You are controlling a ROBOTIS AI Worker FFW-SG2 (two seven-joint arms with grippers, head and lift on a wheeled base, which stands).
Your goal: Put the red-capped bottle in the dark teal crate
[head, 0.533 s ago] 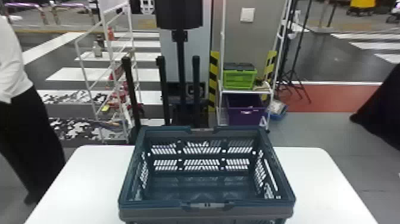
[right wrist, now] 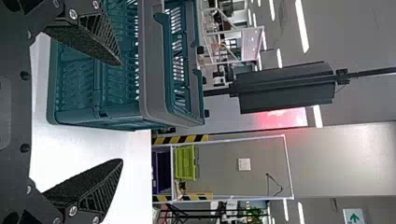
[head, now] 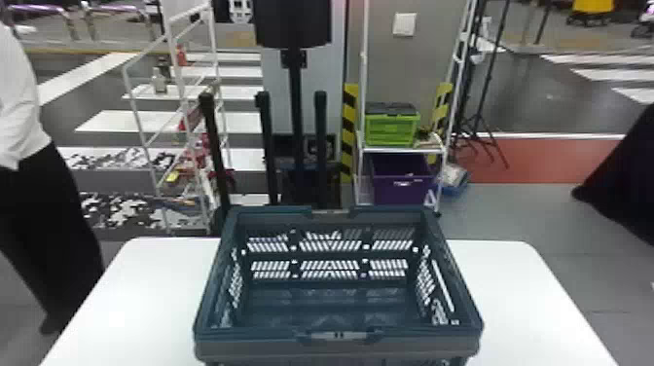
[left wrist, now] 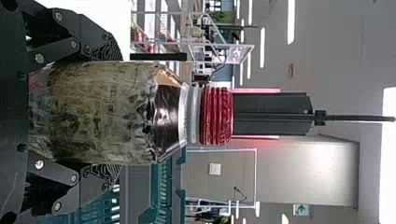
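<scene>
By the left gripper the red-capped bottle is being clasped firmly, long axis upright, cap up. At its two o'clock, the crate is being borne by the table. The right gripper is being held wide open, empty.

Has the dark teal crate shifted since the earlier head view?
No; the dark teal crate sits in the same place against the white table's edges.

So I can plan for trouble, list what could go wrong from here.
The bottle wears a crinkled wrapper, so it may slip in the left gripper. It could catch the raised rim of the crate on its way in. The right gripper, open with the crate before it, might nudge the crate if moved forward.
</scene>
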